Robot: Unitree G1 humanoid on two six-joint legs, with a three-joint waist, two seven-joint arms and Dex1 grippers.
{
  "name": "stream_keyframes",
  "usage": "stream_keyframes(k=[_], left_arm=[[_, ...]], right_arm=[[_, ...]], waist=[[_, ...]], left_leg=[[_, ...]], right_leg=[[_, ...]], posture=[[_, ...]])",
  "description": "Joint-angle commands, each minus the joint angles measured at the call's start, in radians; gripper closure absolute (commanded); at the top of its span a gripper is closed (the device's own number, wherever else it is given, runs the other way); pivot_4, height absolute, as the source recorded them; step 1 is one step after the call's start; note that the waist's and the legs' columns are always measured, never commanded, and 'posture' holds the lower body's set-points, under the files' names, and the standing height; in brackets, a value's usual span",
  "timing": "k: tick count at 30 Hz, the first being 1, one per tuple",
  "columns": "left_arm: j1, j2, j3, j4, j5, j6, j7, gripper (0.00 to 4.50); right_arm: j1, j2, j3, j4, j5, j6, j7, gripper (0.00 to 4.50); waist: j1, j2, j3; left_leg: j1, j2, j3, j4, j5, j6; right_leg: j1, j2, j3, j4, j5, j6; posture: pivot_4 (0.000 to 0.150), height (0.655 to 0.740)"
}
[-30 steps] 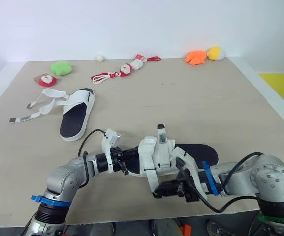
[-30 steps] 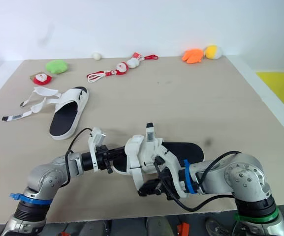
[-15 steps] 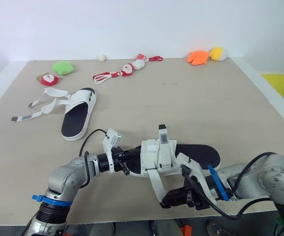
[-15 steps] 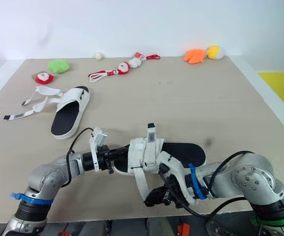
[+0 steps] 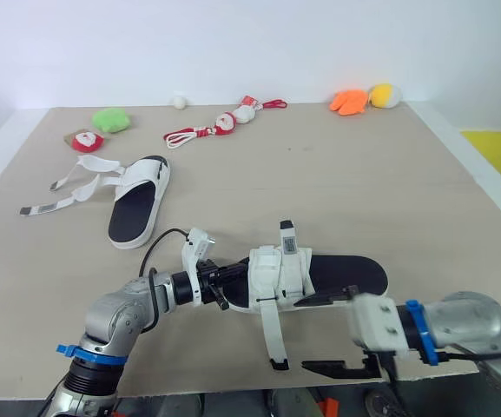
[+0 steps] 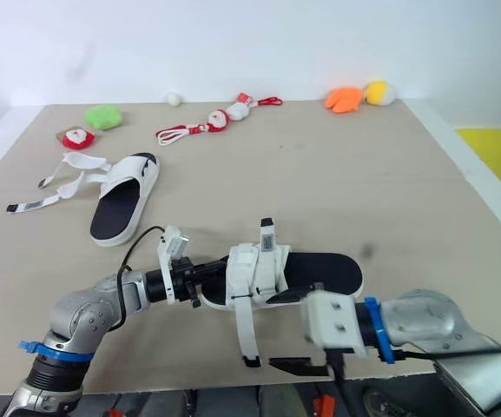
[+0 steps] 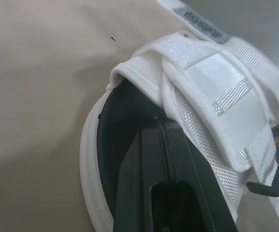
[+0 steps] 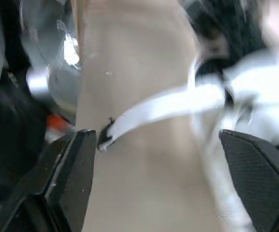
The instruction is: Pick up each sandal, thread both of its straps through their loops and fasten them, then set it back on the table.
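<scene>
Here, one sandal [image 5: 328,274] sits by the front edge of the table [image 5: 337,174], held by the left gripper [image 5: 231,283].
That gripper seems clamped on the sandal's end, one finger on the insole. A loose strap [image 5: 271,334] trails toward the front edge, just beside the right gripper [image 5: 335,334], whose fingers stand wide apart. The second sandal [image 5: 135,208] lies near the left edge, straps undone.

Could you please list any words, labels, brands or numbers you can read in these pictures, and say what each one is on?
No text can be read for certain.
Grey tab on the upright strap end of the near sandal: it bears printed lettering, too blurred to read.
Loose strap of the far sandal: its grey tip is too small to show any print.
</scene>
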Motion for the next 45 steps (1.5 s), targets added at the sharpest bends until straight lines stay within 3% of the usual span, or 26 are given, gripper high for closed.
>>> stream_keyframes(k=[1, 4, 7, 16, 23, 27, 29, 31, 37, 41, 45], left_arm=[[0.024, 0.008, -0.03, 0.018, 0.014, 0.029, 0.006, 4.5], [0.023, 0.003, -0.031, 0.021, 0.014, 0.028, 0.008, 4.5], [0.021, 0.004, -0.03, 0.022, 0.013, 0.029, 0.007, 4.5], [0.011, 0.004, -0.026, 0.029, 0.011, 0.031, 0.007, 4.5], [0.004, -0.002, -0.025, 0.035, 0.014, 0.029, 0.012, 4.5], [0.004, -0.003, -0.022, 0.033, 0.013, 0.03, 0.014, 4.5], [0.005, -0.003, -0.023, 0.033, 0.013, 0.031, 0.014, 4.5], [0.005, -0.002, -0.024, 0.032, 0.013, 0.031, 0.013, 4.5], [0.01, 0.0, -0.02, 0.023, 0.008, 0.036, 0.015, 4.5], [0.018, 0.006, -0.015, 0.014, 0.004, 0.041, 0.016, 4.5], [0.026, 0.009, -0.013, 0.007, 0.003, 0.043, 0.018, 4.5]], right_arm=[[-0.044, 0.059, -0.006, 0.227, -0.267, -0.603, 0.008, 0.06], [-0.162, 0.147, 0.024, 0.417, -0.489, -1.027, -0.081, 0.06], [-0.231, 0.214, 0.037, 0.477, -0.578, -1.175, -0.154, 0.06], [-0.341, 0.265, 0.093, 0.474, -0.745, -1.196, -0.275, 0.06], [-0.372, 0.22, 0.163, 0.481, -0.765, -1.188, -0.319, 0.06], [-0.366, 0.2, 0.15, 0.564, -0.836, -1.28, -0.377, 0.06], [-0.367, 0.199, 0.14, 0.616, -0.881, -1.338, -0.413, 0.56], [-0.371, 0.202, 0.133, 0.651, -0.919, -1.374, -0.442, 1.34], [-0.402, 0.237, 0.145, 0.685, -1.03, -1.41, -0.503, 4.41], [-0.422, 0.259, 0.182, 0.661, -1.031, -1.369, -0.524, 4.47], [-0.429, 0.252, 0.23, 0.589, -0.974, -1.294, -0.515, 2.97]], waist=[[-0.002, -0.002, 0.001], [-0.004, -0.003, 0.002], [-0.003, -0.002, 0.002], [0.0, -0.001, 0.001], [-0.001, -0.001, 0.001], [-0.001, -0.001, 0.001], [-0.001, -0.001, 0.001], [-0.001, -0.001, 0.001], [-0.001, -0.001, 0.001], [-0.002, -0.003, 0.0], [-0.004, -0.003, 0.0]], left_leg=[[0.001, 0.0, 0.001, 0.0, 0.0, -0.002], [0.007, 0.0, 0.003, 0.001, 0.0, -0.003], [0.01, 0.001, 0.002, -0.001, 0.0, -0.003], [0.01, -0.001, 0.0, -0.002, -0.001, -0.005], [0.013, -0.001, 0.0, -0.002, 0.0, -0.006], [0.013, -0.001, 0.0, -0.002, 0.0, -0.006], [0.013, -0.001, 0.0, -0.002, 0.0, -0.006], [0.013, -0.001, 0.0, -0.002, 0.0, -0.006], [0.014, -0.001, 0.0, -0.002, 0.0, -0.006], [0.017, -0.001, 0.0, -0.002, 0.0, -0.005], [0.019, -0.001, 0.0, -0.002, 0.0, -0.005]], right_leg=[[0.001, 0.0, 0.0, 0.0, 0.0, 0.0], [0.006, -0.002, 0.0, 0.0, 0.0, 0.0], [0.008, -0.001, 0.0, 0.0, 0.0, -0.001], [0.01, -0.001, 0.001, 0.0, -0.002, -0.004], [0.012, -0.001, 0.001, 0.0, -0.002, -0.005], [0.012, -0.001, 0.001, 0.0, -0.002, -0.005], [0.013, -0.001, 0.002, 0.0, -0.002, -0.005], [0.013, -0.001, 0.002, 0.0, -0.002, -0.005], [0.013, -0.001, 0.003, 0.0, -0.002, -0.005], [0.016, -0.001, 0.003, 0.0, -0.001, -0.005], [0.017, 0.0, 0.003, 0.002, -0.001, -0.006]], posture=[[0.15, 0.74], [0.15, 0.74], [0.15, 0.74], [0.15, 0.74], [0.15, 0.74], [0.15, 0.74], [0.15, 0.74], [0.15, 0.74], [0.15, 0.74], [0.15, 0.74], [0.15, 0.74]])
